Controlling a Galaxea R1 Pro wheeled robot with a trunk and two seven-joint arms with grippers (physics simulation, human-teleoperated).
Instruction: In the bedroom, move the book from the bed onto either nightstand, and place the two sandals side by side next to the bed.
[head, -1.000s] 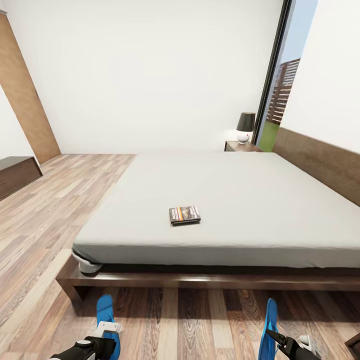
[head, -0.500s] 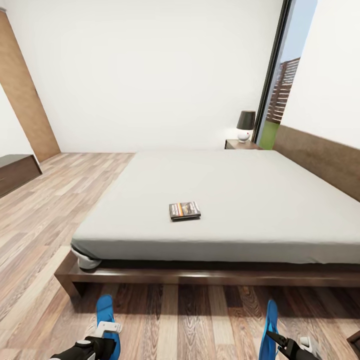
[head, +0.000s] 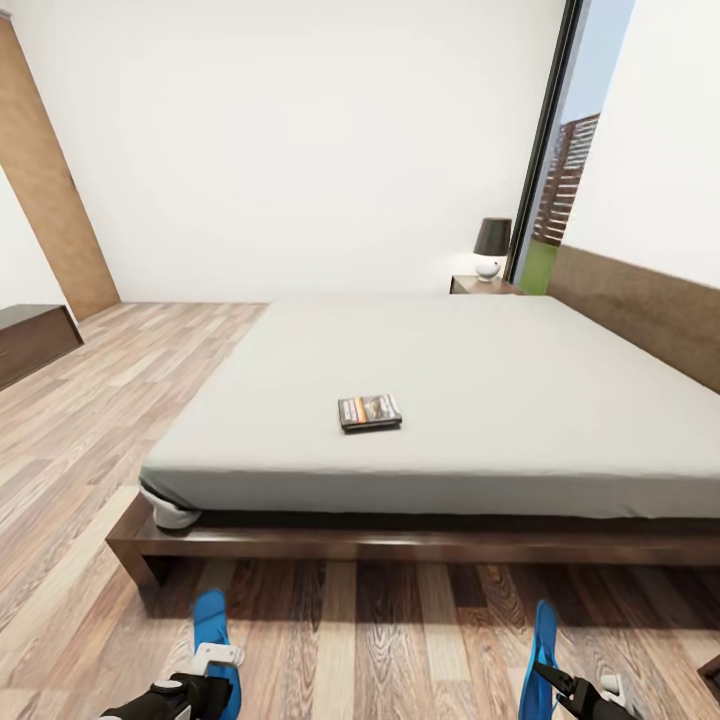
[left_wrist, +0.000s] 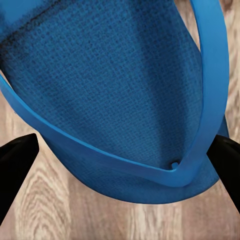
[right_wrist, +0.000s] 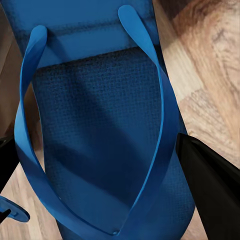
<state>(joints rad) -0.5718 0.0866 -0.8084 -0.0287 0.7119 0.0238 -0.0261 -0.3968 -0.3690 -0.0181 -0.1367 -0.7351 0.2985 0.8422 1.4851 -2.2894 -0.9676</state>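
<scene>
The book (head: 369, 411) lies flat near the middle of the grey mattress of the bed (head: 450, 380). One nightstand (head: 482, 285) stands at the bed's far corner by the window, with a lamp on it. My left gripper (head: 203, 682) is low over the floor in front of the bed, shut across a blue sandal (head: 209, 622). In the left wrist view its black fingertips (left_wrist: 15, 167) flank the sandal (left_wrist: 115, 100). My right gripper (head: 562, 684) is shut on the other sandal (head: 543, 645), which hangs edge-on. In the right wrist view the sandal (right_wrist: 100, 125) sits between the fingers (right_wrist: 210, 190).
A long low dark cabinet (head: 30, 340) stands against the left wall beside the tan sliding door (head: 50, 200). A tall black-framed window (head: 565, 170) is behind the nightstand. Wood-plank floor (head: 100, 430) stretches along the bed's left side. The bed frame's edge (head: 400, 545) runs just ahead of both grippers.
The whole head picture has shifted a little, so the camera has moved. Both sandals have kept their place against the grippers. The book has stayed put on the mattress.
</scene>
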